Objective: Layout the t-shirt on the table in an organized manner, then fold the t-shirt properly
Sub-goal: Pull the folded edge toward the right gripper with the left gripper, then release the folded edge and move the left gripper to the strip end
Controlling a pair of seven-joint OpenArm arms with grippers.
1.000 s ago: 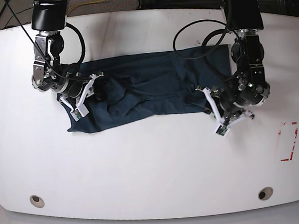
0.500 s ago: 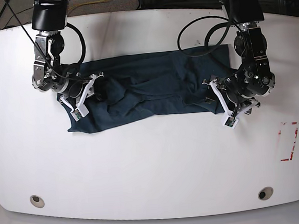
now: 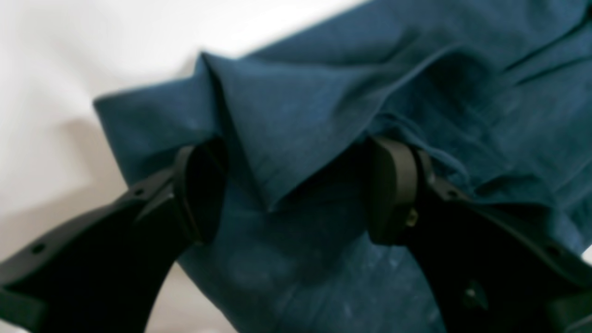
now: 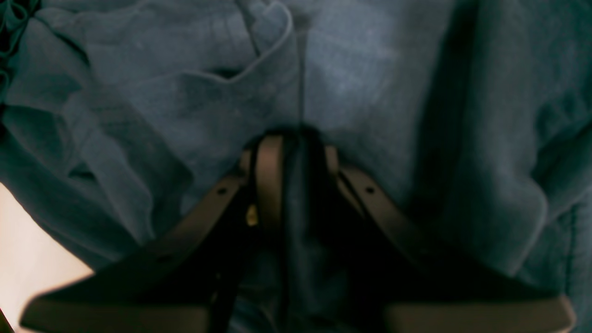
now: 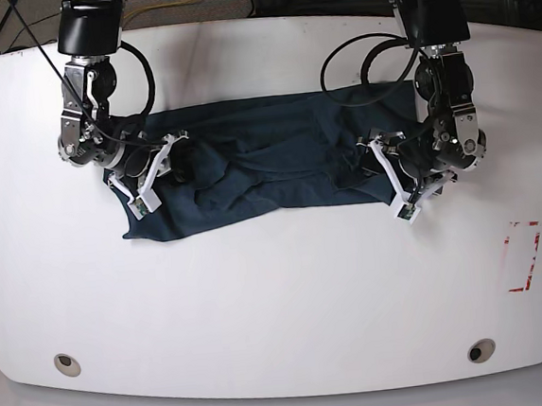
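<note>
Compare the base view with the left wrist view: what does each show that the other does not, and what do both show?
Base only: the right gripper shut on the shirt, red tape and two grommet holes.
Left wrist only: a raised fold of cloth between the wide-apart jaws.
Both: the shirt, the white table and the open left gripper.

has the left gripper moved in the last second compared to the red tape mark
Yes. The left gripper has moved down and away from the red tape mark, inward over the t-shirt edge.
</note>
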